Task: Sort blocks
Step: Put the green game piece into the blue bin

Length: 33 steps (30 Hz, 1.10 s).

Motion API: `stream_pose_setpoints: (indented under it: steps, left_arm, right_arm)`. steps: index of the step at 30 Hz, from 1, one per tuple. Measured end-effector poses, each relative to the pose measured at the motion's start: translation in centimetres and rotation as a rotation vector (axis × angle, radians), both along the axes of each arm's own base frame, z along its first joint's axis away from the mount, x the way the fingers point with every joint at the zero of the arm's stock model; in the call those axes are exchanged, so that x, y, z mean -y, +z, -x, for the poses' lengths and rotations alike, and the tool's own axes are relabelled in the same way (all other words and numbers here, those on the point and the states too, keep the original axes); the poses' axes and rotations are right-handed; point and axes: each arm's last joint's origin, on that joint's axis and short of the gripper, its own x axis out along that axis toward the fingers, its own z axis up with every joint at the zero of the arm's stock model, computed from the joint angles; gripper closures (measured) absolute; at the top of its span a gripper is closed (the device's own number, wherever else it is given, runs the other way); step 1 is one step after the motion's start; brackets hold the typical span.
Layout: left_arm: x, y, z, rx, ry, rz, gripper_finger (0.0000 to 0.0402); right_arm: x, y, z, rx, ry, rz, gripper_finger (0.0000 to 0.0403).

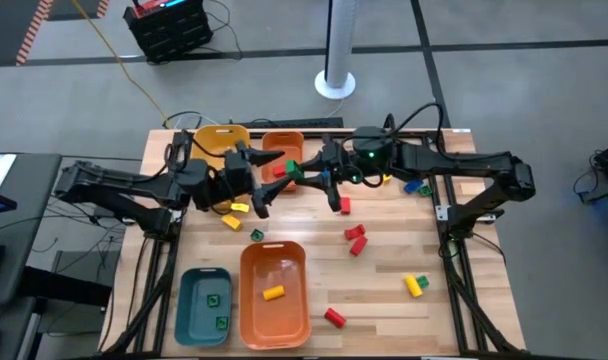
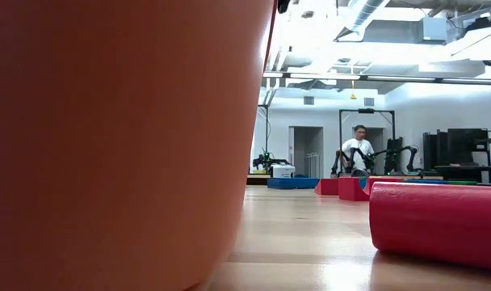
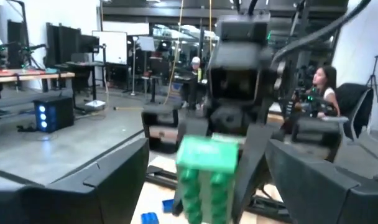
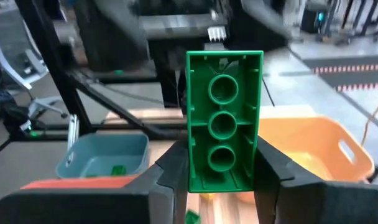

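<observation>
The green block [image 4: 224, 121] sits upright between the fingers of the right gripper [image 4: 217, 177], which are closed on its lower sides; the hollow underside with three round sockets faces the right wrist camera. In the high view you see this block [image 1: 293, 170] raised over the table's middle, at the far side, just in front of the far orange bin [image 1: 282, 146] and beside the yellow bin [image 1: 220, 142]. The left gripper [image 1: 252, 185] faces it from the opposite side with its jaws spread wide and holding nothing; in the left wrist view the block [image 3: 207, 177] appears between and beyond that arm's own dark fingers, apart from them. Judge the step in hand as a transfer or carry of one green block, with sorting far from complete. The teal bin [image 1: 203, 305] at the near edge already contains green pieces, so it is the likely destination. The next move calls for either closing the left jaws squarely on the free upper part of the block before the right jaws let go, or carrying it directly over the teal bin. Other blocks remain loose on the table [image 1: 454, 290]: red ones [image 1: 356, 239], yellow ones [image 1: 415, 285], blue ones [image 1: 416, 187]. The near orange bin [image 1: 274, 296] holds a yellow piece.
</observation>
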Motion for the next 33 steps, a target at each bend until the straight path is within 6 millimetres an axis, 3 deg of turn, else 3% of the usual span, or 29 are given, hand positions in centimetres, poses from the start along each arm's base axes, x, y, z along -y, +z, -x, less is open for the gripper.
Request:
stream_pose_setpoints:
  steps: [13,17,21,23,33]
  left_arm:
    - [0.4,-1.2,-2.9,0.070,-0.020,-0.017,0.0101]
    - [0.4,-1.0,-2.8,0.087,-0.019,-0.022,0.0144]
    - [0.4,-1.0,-2.8,0.066,-0.008,-0.076,0.0223]
    - [0.5,-1.0,-2.8,0.067,-0.025,-0.078,0.0273]
    - [0.3,-1.2,-2.7,0.045,-0.033,-0.049,0.0277]
  right_arm:
    - [-1.6,0.5,-0.2,0.047,0.054,-0.002,0.0274]
    - [-1.6,0.5,-0.2,0.045,0.051,-0.021,0.0274]
    - [-1.5,0.5,-0.2,0.046,0.049,-0.027,0.0271]
    - [-1.6,0.5,-0.2,0.047,0.059,-0.014,0.0262]
    - [-1.2,0.3,-0.1,0.020,0.048,-0.064,0.0160]
